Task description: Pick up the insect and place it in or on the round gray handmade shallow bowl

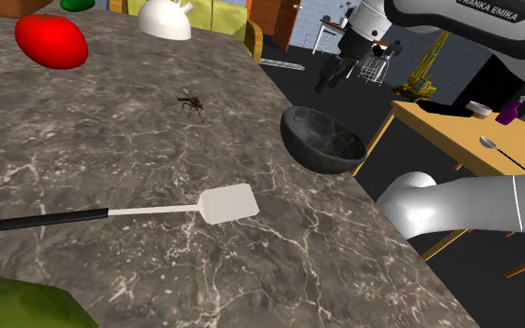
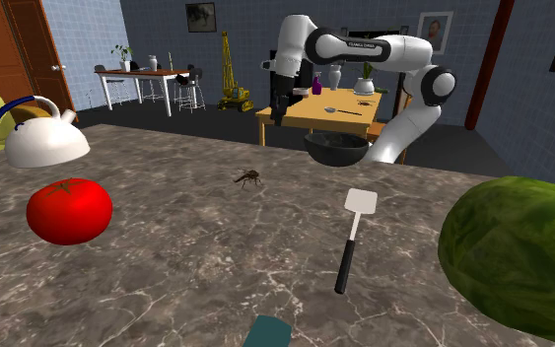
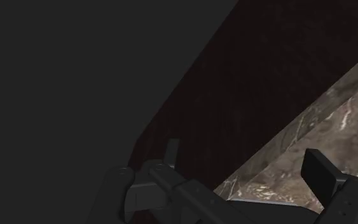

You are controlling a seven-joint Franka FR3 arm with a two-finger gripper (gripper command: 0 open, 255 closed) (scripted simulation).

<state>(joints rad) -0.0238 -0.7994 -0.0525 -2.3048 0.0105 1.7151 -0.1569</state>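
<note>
— Marble table (image 1: 64, 158): where is the insect (image 1: 191, 102), and how does it lie?

— It stands on the marble between the tomato (image 1: 51, 41) and the bowl (image 1: 324, 140). In the second exterior view its long axis runs nearly across the picture, with the right end a little higher. In the shoulder view it slants from upper left to lower right. Which end is the head cannot be told.

— And relative to the gripper (image 2: 281, 106)?

— Well apart. In the second exterior view the gripper hangs beyond the table's far edge, above and a little right of the insect. It is left of the bowl, which sits at that same edge. In the wrist view the two fingers (image 3: 320, 173) stand apart with nothing between them. Past them show the table's dark side and a strip of marble.

— Any writing?

— "RANKA EMIKA" on the arm (image 1: 493, 19), at the shoulder view's top edge, first letter cut off. The small label on the arm in the second exterior view is unreadable.
</note>
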